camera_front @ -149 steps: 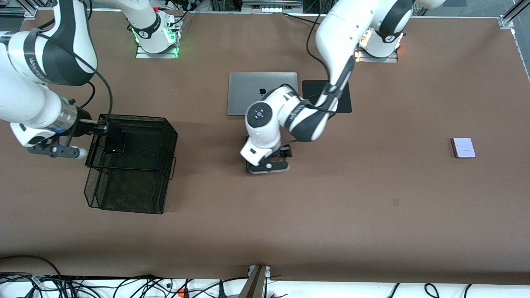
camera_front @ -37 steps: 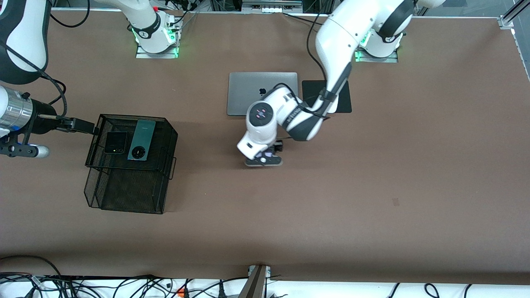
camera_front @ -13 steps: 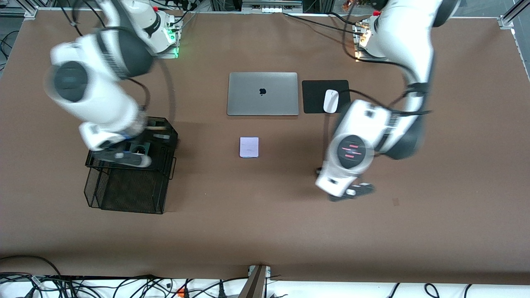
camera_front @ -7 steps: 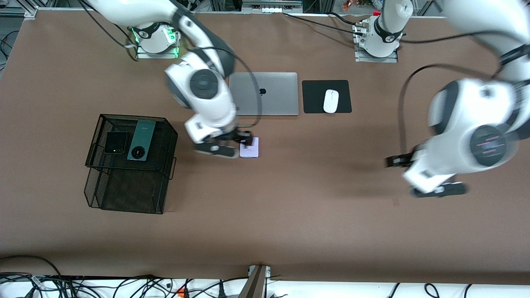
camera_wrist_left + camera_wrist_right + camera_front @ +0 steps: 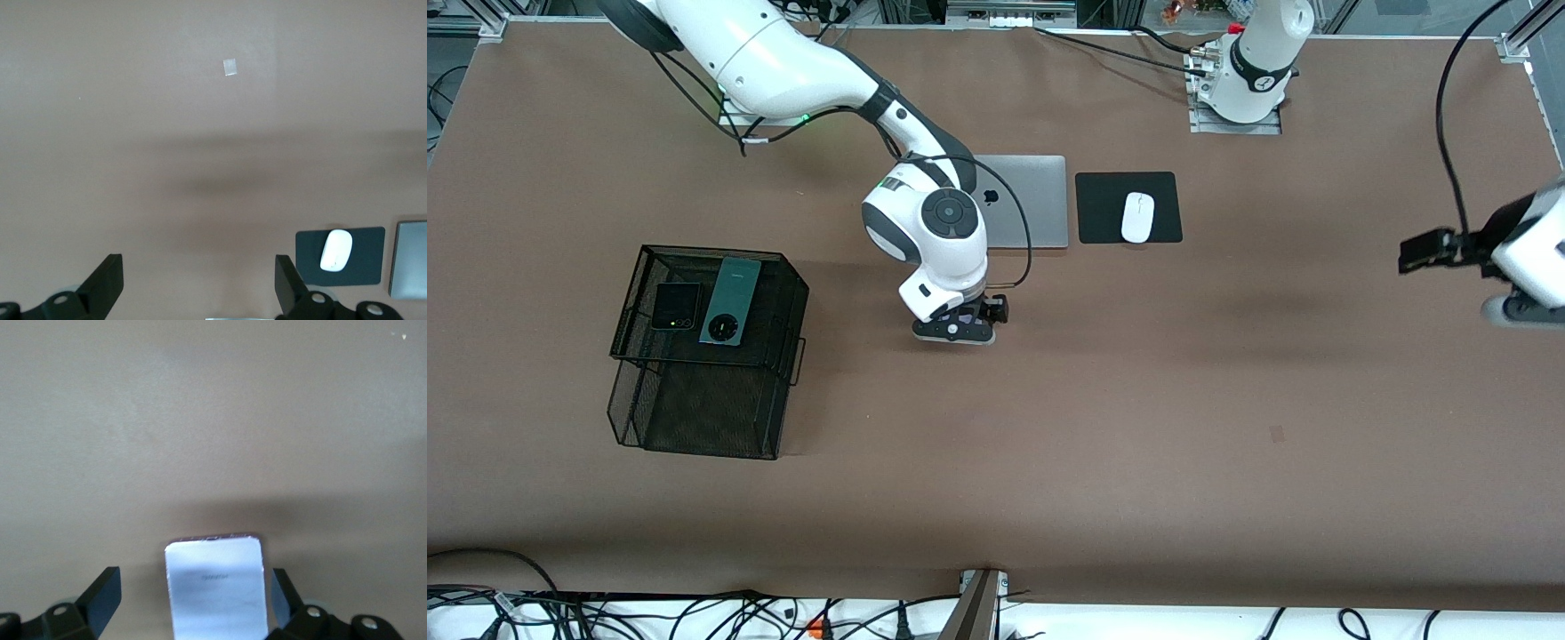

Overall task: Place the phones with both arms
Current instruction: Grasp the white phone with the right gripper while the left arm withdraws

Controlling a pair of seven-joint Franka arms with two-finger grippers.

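The small pale lilac-white phone point(image 5: 217, 593) lies flat on the brown table in front of the grey laptop point(image 5: 1032, 204). My right gripper point(image 5: 956, 325) is low over it, and in the front view it hides nearly all of it. In the right wrist view the right gripper point(image 5: 193, 573) is open, with a finger on each side of the phone. The black phone point(image 5: 674, 306) and the long green phone point(image 5: 729, 300) lie side by side on the top tier of the black mesh basket point(image 5: 694, 418). My left gripper point(image 5: 1416, 252) is open and empty point(image 5: 198, 260), up over the left arm's end of the table.
A white mouse point(image 5: 1137, 217) sits on a black pad point(image 5: 1103, 209) beside the laptop. Mouse point(image 5: 335, 250), pad point(image 5: 367, 270) and laptop point(image 5: 410, 260) also show in the left wrist view. A small pale mark point(image 5: 1276, 434) is on the table.
My right arm has swung from the basket to the table's middle and come down over the lilac phone. My left arm has drawn away toward its own end of the table.
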